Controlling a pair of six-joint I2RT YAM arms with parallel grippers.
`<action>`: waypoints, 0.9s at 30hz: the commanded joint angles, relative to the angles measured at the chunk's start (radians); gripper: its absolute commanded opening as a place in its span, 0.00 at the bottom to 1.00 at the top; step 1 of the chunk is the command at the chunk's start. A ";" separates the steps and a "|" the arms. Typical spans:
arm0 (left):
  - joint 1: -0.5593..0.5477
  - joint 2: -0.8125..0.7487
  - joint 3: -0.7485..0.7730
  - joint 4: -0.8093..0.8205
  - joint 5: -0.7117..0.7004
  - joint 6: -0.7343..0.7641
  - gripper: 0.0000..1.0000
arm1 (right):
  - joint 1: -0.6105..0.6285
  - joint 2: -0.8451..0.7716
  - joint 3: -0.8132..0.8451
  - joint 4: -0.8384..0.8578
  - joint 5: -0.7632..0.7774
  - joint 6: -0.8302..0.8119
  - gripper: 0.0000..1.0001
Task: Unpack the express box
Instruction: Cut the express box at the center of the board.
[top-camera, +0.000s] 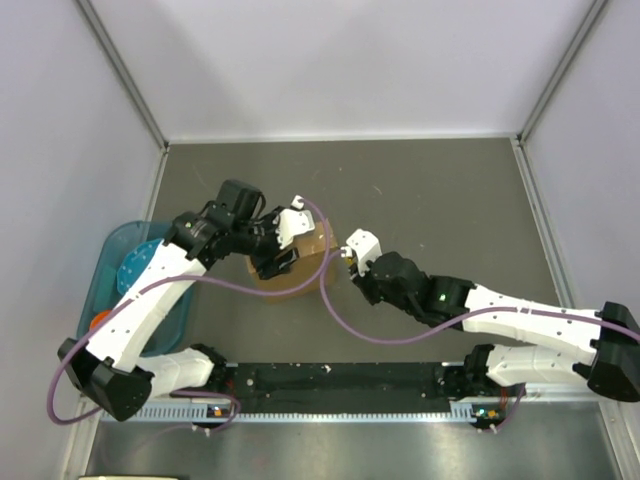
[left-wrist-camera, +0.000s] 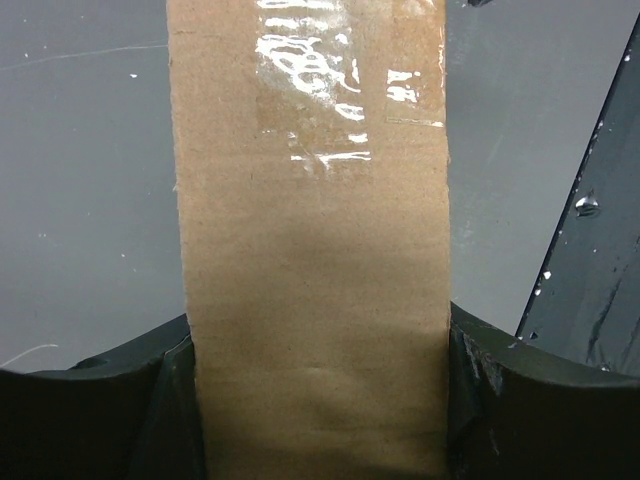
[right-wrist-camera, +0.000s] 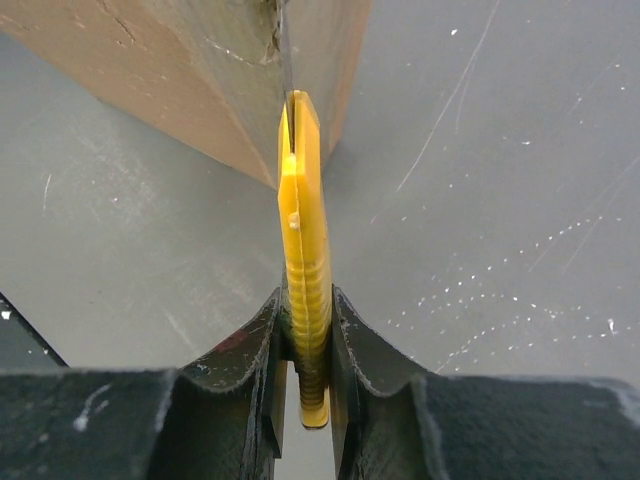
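At the table's (top-camera: 450, 190) left edge sits one blue bin (top-camera: 110, 250). Nearer the middle, the left gripper (top-camera: 280, 255) is clamped across the narrow thickness of the single express box (left-wrist-camera: 310, 250), which looks tipped up on edge. The box is probably light and stiff, though its faces could dent under a hard squeeze. Bare cardboard is the place to hold it, since the glossy tape (left-wrist-camera: 320, 90) further up looks slippery. To the right, the right gripper (right-wrist-camera: 305, 330) is clenched on one yellow utility knife (right-wrist-camera: 303, 230) — its blade (right-wrist-camera: 289, 125) meets a corner seam of the box.
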 joint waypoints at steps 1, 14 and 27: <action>-0.043 0.050 -0.029 -0.111 0.091 0.062 0.04 | -0.016 -0.007 0.010 0.216 -0.013 0.051 0.00; -0.043 0.140 0.080 -0.093 0.048 -0.044 0.19 | -0.022 -0.217 0.044 0.019 0.012 0.066 0.00; -0.041 0.154 0.080 -0.105 -0.041 -0.064 0.33 | -0.025 -0.336 0.087 -0.139 0.033 0.082 0.00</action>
